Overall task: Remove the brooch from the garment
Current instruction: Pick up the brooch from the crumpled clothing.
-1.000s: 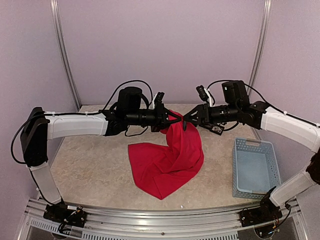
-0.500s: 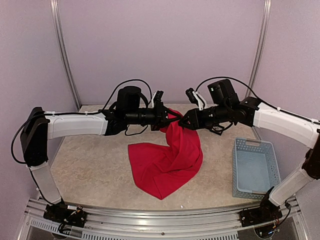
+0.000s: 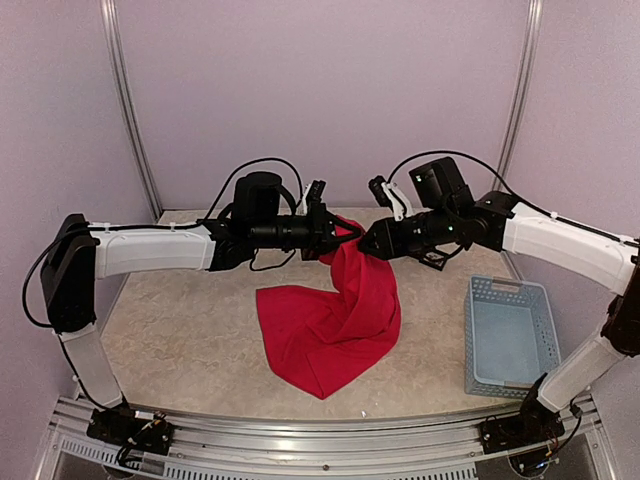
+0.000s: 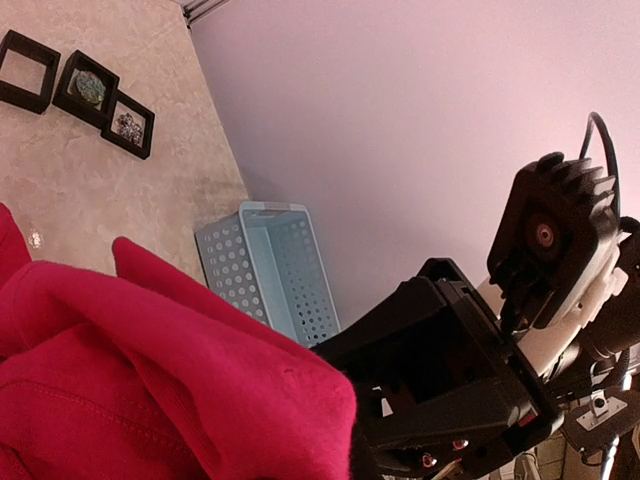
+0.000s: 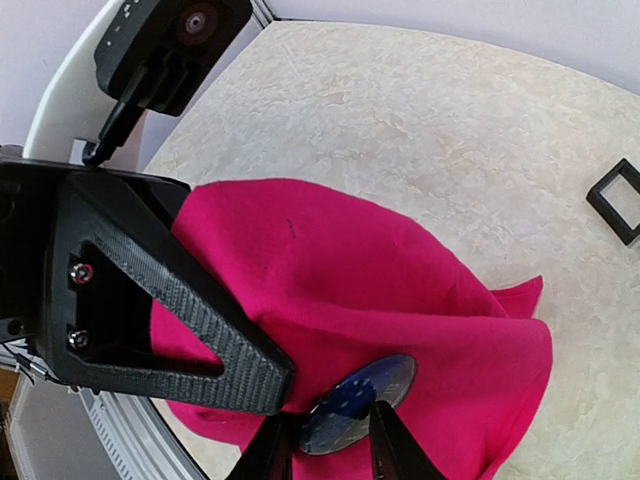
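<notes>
The red garment [image 3: 330,320] hangs from my left gripper [image 3: 333,236], which is shut on its top fold, and trails down onto the table. In the right wrist view the brooch [image 5: 358,400], a dark blue round disc, sits on the cloth just below the left gripper's black finger [image 5: 190,320]. My right gripper [image 5: 330,415] straddles the brooch, its jaws still apart, one fingertip at each side of the rim. From above, the right gripper [image 3: 364,243] meets the left one at the raised fold. Red garment [image 4: 150,370] hides the left fingers in the left wrist view.
A pale blue perforated basket [image 3: 508,335] stands on the table at the right, also seen in the left wrist view [image 4: 265,265]. Small black square frames [image 4: 75,85] lie at the back of the table. One frame [image 5: 620,200] shows beyond the cloth.
My right arm has swung left, bringing its gripper in against the raised fold, and its jaws have narrowed around the brooch. The left arm holds still with the garment.
</notes>
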`<state>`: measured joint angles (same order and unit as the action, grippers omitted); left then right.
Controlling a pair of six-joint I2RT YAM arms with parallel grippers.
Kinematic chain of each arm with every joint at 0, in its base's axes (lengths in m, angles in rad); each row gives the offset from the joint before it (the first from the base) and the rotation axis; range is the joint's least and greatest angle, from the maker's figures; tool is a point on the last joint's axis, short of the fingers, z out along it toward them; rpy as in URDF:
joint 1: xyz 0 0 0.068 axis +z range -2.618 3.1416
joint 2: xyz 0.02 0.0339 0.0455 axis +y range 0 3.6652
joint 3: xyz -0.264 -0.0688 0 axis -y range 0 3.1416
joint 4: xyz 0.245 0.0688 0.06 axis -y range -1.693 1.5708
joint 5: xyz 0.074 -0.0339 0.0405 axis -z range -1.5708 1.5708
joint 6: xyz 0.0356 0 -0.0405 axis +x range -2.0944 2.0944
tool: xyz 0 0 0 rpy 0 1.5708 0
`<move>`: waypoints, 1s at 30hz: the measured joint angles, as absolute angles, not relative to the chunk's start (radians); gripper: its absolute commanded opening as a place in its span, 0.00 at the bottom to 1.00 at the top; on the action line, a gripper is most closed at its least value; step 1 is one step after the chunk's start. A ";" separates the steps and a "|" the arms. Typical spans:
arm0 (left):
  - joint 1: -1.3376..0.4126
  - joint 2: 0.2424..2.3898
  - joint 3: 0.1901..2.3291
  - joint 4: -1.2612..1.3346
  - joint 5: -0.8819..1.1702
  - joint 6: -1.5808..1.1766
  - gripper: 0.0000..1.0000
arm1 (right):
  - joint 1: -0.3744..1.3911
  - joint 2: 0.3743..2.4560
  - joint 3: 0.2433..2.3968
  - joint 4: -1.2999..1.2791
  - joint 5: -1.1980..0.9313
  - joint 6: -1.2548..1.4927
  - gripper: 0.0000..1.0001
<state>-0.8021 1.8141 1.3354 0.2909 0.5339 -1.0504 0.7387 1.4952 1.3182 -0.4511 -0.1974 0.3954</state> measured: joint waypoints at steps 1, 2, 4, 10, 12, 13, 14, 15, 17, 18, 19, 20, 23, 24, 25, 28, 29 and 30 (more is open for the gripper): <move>-0.802 1.814 1.335 0.291 0.534 -1.050 0.00 | 0.739 1.499 1.319 -0.455 -0.193 0.395 0.34; -0.802 1.814 1.335 0.290 0.534 -1.050 0.00 | 0.739 1.500 1.319 -0.458 -0.189 0.396 0.35; -0.802 1.814 1.335 0.290 0.534 -1.050 0.00 | 0.739 1.498 1.319 -0.461 -0.177 0.400 0.37; -0.802 1.813 1.315 0.298 0.530 -1.050 0.00 | 0.739 1.461 1.315 -0.466 -0.136 0.405 0.40; -0.802 1.813 1.304 0.298 0.530 -1.050 0.00 | 0.739 1.441 1.315 -0.466 -0.126 0.404 0.39; -0.802 1.813 1.301 0.298 0.531 -1.050 0.00 | 0.739 1.433 1.315 -0.466 -0.122 0.402 0.39; -0.802 1.813 1.299 0.298 0.531 -1.050 0.00 | 0.739 1.428 1.315 -0.467 -0.118 0.400 0.39; -0.802 1.813 1.299 0.298 0.531 -1.050 0.00 | 0.739 1.427 1.314 -0.466 -0.114 0.397 0.39; -0.802 1.813 1.299 0.299 0.531 -1.050 0.00 | 0.739 1.427 1.308 -0.468 -0.110 0.389 0.39; -0.802 1.813 1.299 0.299 0.531 -1.050 0.00 | 0.739 1.428 1.303 -0.471 -0.110 0.385 0.39; -0.802 1.813 1.299 0.299 0.531 -1.050 0.00 | 0.739 1.429 1.301 -0.472 -0.111 0.382 0.39; -0.802 1.813 1.299 0.299 0.531 -1.050 0.00 | 0.739 1.431 1.299 -0.474 -0.112 0.379 0.40; -0.802 1.813 1.299 0.299 0.531 -1.050 0.00 | 0.740 1.444 1.298 -0.475 -0.119 0.371 0.40; -0.802 1.813 1.299 0.299 0.531 -1.050 0.00 | 0.742 1.448 1.298 -0.475 -0.124 0.367 0.41; -0.802 1.813 1.299 0.299 0.531 -1.050 0.00 | 0.744 1.453 1.298 -0.475 -0.129 0.364 0.41; -0.802 1.813 1.299 0.300 0.531 -1.051 0.00 | 0.751 1.465 1.298 -0.475 -0.138 0.357 0.42; -0.802 1.813 1.299 0.300 0.531 -1.051 0.00 | 0.755 1.470 1.298 -0.475 -0.139 0.355 0.41; -0.802 1.813 1.299 0.300 0.531 -1.051 0.00 | 0.758 1.476 1.298 -0.476 -0.141 0.353 0.41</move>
